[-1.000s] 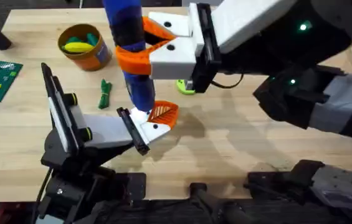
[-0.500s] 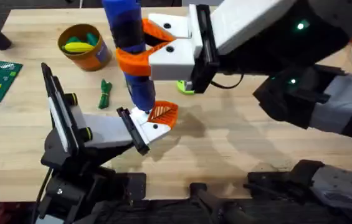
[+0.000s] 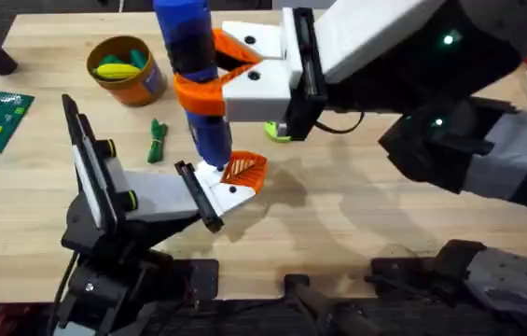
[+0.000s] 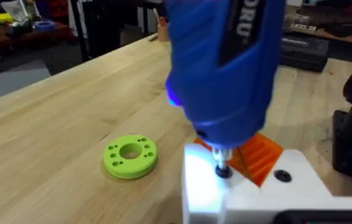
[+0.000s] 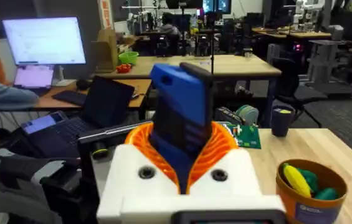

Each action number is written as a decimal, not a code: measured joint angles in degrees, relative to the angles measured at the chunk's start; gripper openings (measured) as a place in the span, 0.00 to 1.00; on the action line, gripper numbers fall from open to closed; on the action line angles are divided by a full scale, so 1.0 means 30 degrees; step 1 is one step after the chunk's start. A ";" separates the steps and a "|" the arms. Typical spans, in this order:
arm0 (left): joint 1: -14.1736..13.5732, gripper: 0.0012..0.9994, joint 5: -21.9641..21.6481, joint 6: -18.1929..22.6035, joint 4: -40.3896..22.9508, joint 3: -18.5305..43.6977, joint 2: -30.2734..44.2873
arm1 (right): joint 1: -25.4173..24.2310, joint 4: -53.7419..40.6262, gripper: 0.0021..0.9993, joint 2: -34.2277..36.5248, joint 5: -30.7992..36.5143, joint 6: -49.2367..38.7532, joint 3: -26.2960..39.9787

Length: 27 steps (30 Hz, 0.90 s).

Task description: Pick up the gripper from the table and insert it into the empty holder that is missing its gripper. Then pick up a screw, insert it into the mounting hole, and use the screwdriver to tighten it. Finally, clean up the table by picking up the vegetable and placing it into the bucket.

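Pale wooden boards are forming the table (image 3: 356,233), and on them the screw-tightening step is being carried out. The thick bright-blue cylindrical screwdriver (image 3: 191,75) is being held upright by the right gripper (image 3: 214,67), whose orange ribbed pads are being pressed against its sides. In the left wrist view its whitish tip is being set on a screw head in the flat white plastic holder block (image 4: 269,193). The small orange ribbed gripper wedge (image 3: 243,171) is sitting already at the end of this holder, just beside the tip.

To do this step well, the tool is probably to be kept vertical and pressed down gently, so that the bit is not slipping out of the screw; the holder should be kept steady.

The left gripper is closed. A green twisted vegetable (image 3: 157,140) is lying on the table between the holder's stand and the round orange-tan bucket (image 3: 128,70).

Compared with one second earlier, almost nothing is being changed: the screwdriver is being kept on the same spot.
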 joint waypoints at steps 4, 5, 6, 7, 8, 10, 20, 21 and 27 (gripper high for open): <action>0.0000 0.00 0.0015 -0.0031 0.0004 0.0000 0.0000 | 0.0036 -0.0014 0.05 0.0000 0.0001 -0.0101 0.0000; 0.0000 0.00 0.0015 -0.0031 0.0000 0.0000 0.0000 | 0.0036 -0.0018 0.05 0.0000 0.0000 -0.0116 0.0000; 0.0000 0.00 0.0011 -0.0031 0.0004 0.0000 0.0000 | 0.0036 -0.0022 0.05 0.0000 0.0000 -0.0120 0.0000; 0.0000 0.00 0.0011 -0.0031 0.0007 0.0000 0.0000 | 0.0036 -0.0026 0.05 0.0000 0.0000 -0.0120 0.0000; 0.0000 0.00 0.0015 -0.0034 0.0004 0.0000 0.0000 | 0.0036 -0.0026 0.05 0.0000 0.0001 -0.0120 0.0000; 0.0000 0.00 0.0011 -0.0066 0.0000 0.0000 0.0000 | 0.0036 -0.0022 0.05 0.0000 -0.0017 -0.0131 0.0000; 0.0000 0.00 -0.0003 -0.0031 0.0007 0.0000 0.0004 | 0.0073 0.2394 0.05 0.0008 0.0256 0.0348 0.0026; 0.0000 0.00 -0.0004 -0.0031 0.0011 0.0000 0.0000 | 0.0069 0.2824 0.05 -0.0021 0.0440 0.0446 0.0121; 0.0000 0.00 -0.0007 -0.0031 0.0007 0.0000 0.0000 | -0.0040 0.3053 0.05 -0.0044 0.0996 0.0830 0.1103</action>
